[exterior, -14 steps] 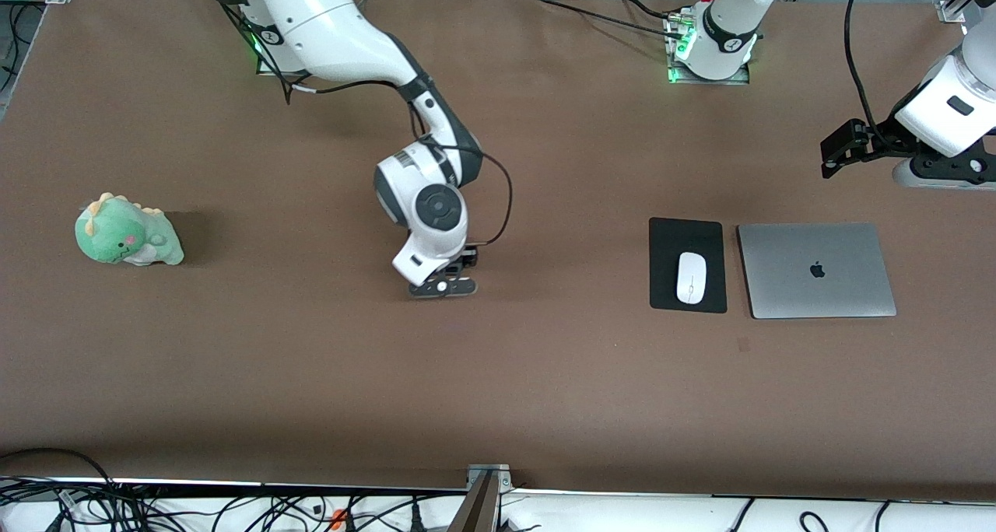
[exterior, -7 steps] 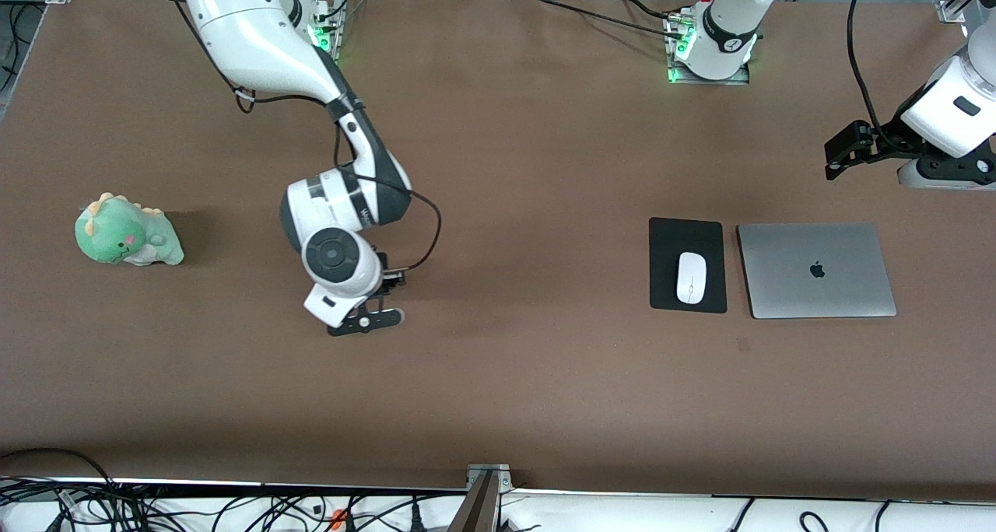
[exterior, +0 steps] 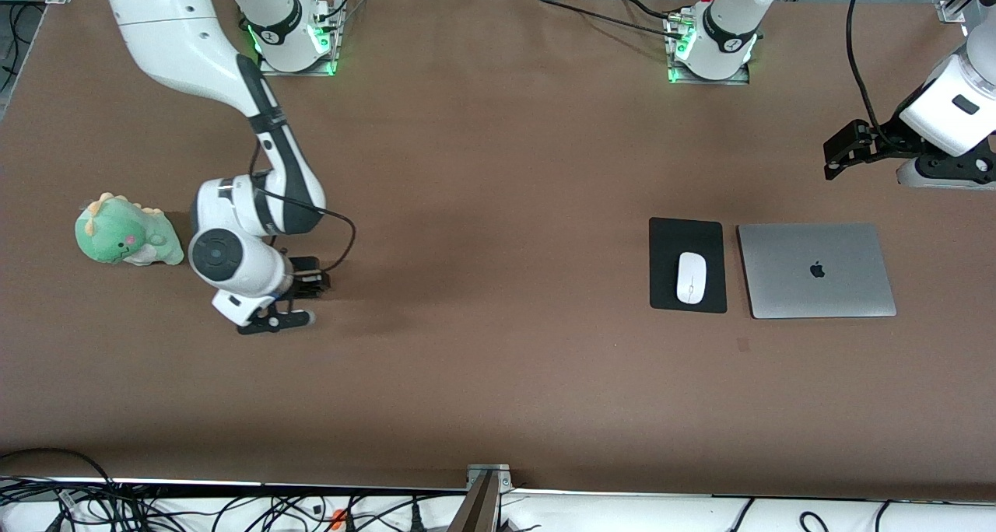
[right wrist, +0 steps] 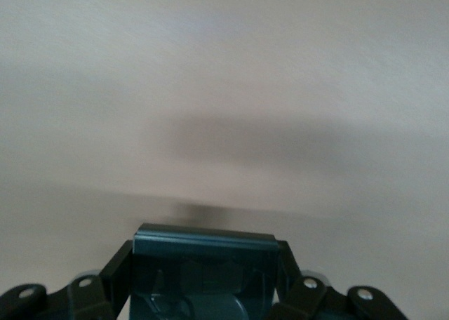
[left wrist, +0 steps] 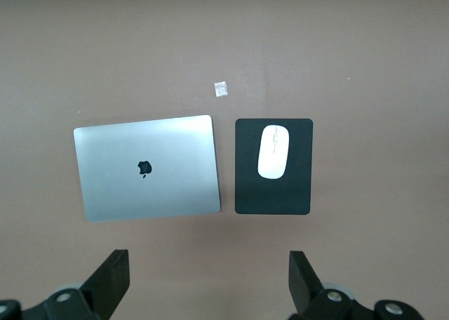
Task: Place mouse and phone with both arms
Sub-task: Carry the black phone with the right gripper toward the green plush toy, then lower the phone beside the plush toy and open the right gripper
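The white mouse (exterior: 691, 277) lies on a black mouse pad (exterior: 688, 232) toward the left arm's end of the table; it also shows in the left wrist view (left wrist: 273, 151). My right gripper (exterior: 299, 285) is low over the table beside a green plush toy. In the right wrist view it (right wrist: 203, 257) is shut on the black phone (right wrist: 203, 246), which fills the gap between the fingers. My left gripper (exterior: 839, 152) hangs open and empty high above the table, its fingers (left wrist: 112, 278) wide apart in the left wrist view.
A closed silver laptop (exterior: 817, 270) lies beside the mouse pad, at the left arm's end. A green plush dinosaur (exterior: 124, 232) sits at the right arm's end. A small white scrap (left wrist: 221, 88) lies near the pad. Brown table cover (exterior: 498, 376) spreads between them.
The right arm has swung from the table's middle toward its own end, near the plush dinosaur, with the phone. The left arm has barely moved.
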Controlling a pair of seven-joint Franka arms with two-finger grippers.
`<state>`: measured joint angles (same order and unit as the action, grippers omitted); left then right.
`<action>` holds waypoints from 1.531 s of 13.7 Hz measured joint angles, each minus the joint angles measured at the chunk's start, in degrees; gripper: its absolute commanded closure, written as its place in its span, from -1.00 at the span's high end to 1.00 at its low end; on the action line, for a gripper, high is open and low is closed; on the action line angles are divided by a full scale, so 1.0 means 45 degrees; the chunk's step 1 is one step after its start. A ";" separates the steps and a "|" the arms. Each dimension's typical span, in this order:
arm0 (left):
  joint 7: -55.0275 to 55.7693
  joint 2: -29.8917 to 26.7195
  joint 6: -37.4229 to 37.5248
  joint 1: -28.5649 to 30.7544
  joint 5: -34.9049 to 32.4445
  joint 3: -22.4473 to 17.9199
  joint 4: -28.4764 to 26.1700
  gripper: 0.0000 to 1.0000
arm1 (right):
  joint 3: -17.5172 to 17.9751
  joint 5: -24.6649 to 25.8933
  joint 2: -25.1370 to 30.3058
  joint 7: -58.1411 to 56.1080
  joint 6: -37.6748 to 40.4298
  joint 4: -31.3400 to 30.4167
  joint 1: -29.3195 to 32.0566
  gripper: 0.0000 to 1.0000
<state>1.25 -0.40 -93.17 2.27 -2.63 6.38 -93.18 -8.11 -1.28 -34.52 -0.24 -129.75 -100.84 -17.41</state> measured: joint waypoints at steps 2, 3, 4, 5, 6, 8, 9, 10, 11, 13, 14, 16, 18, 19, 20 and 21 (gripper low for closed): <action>0.0000 0.0000 0.0000 -0.0001 0.0000 0.0004 0.0001 1.00 | -0.0011 -0.0003 0.0643 -0.0889 -0.1125 -0.1444 0.0736 -1.00; 0.0000 0.0000 0.0000 -0.0001 0.0000 0.0005 0.0001 1.00 | -0.0021 -0.0033 0.0884 -0.1418 -0.1663 -0.2124 0.1144 -1.00; 0.0000 0.0000 0.0000 -0.0001 0.0000 0.0006 0.0000 1.00 | -0.0027 -0.0132 0.1068 -0.1898 -0.2067 -0.2722 0.1561 -1.00; 0.0000 0.0000 0.0000 -0.0001 0.0000 0.0006 0.0000 1.00 | -0.0032 -0.0250 0.1238 -0.2351 -0.2394 -0.3226 0.1942 -1.00; 0.0000 0.0000 0.0000 -0.0001 0.0000 0.0007 0.0001 1.00 | -0.0038 -0.0315 0.1399 -0.2711 -0.2657 -0.3653 0.2280 -1.00; 0.0000 0.0000 0.0008 -0.0002 0.0000 0.0008 0.0000 1.00 | -0.0043 -0.0349 0.1712 -0.3098 -0.2876 -0.4253 0.2953 -1.00; 0.0000 0.0000 0.0018 -0.0002 0.0000 0.0011 0.0000 1.00 | -0.0043 -0.0350 0.1847 -0.3196 -0.3022 -0.4468 0.3208 -1.00; 0.0000 0.0002 0.0024 -0.0002 0.0000 0.0013 -0.0004 1.00 | -0.0041 -0.0354 0.1968 -0.3220 -0.3369 -0.4693 0.3388 -1.00; 0.0000 0.0009 0.0026 -0.0002 0.0000 0.0013 -0.0012 1.00 | -0.0040 -0.0355 0.2036 -0.3220 -0.3787 -0.4901 0.3522 -1.00; 0.0000 0.0059 0.0031 -0.0002 0.0000 0.0012 -0.0033 1.00 | -0.0040 -0.0364 0.2061 -0.3220 -0.4576 -0.5265 0.3716 -1.00; 0.0000 0.0097 0.0031 -0.0002 0.0000 0.0013 -0.0043 1.00 | -0.0039 -0.0449 0.2060 -0.3220 -0.4938 -0.5410 0.3782 -1.00; 0.0000 0.0182 0.0030 -0.0008 0.0000 0.0019 -0.0047 1.00 | -0.0038 -0.0852 0.2014 -0.3220 -0.5240 -0.5570 0.3838 -0.82; 0.0000 0.0209 0.0030 -0.0025 0.0000 0.0031 -0.0047 1.00 | 0.0004 -0.1297 0.1910 -0.3220 -0.5330 -0.5591 0.3839 0.27; 0.0000 0.0209 0.0030 -0.0029 0.0000 0.0033 -0.0046 1.00 | 0.0073 -0.1520 0.1842 -0.3224 -0.5426 -0.5592 0.3841 0.85; 0.0000 0.0209 0.0030 -0.0029 0.0000 0.0034 -0.0047 1.00 | 0.0185 -0.1656 0.1760 -0.3224 -0.5603 -0.5592 0.3841 1.00; 0.0000 0.0209 0.0030 -0.0029 0.0000 0.0034 -0.0046 1.00 | 0.0295 -0.1695 0.1674 -0.3224 -0.5764 -0.5591 0.3840 1.00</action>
<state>1.25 0.54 -93.03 2.13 -2.63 6.54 -93.39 -6.78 -8.91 -26.98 -14.75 -155.69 -126.00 -0.14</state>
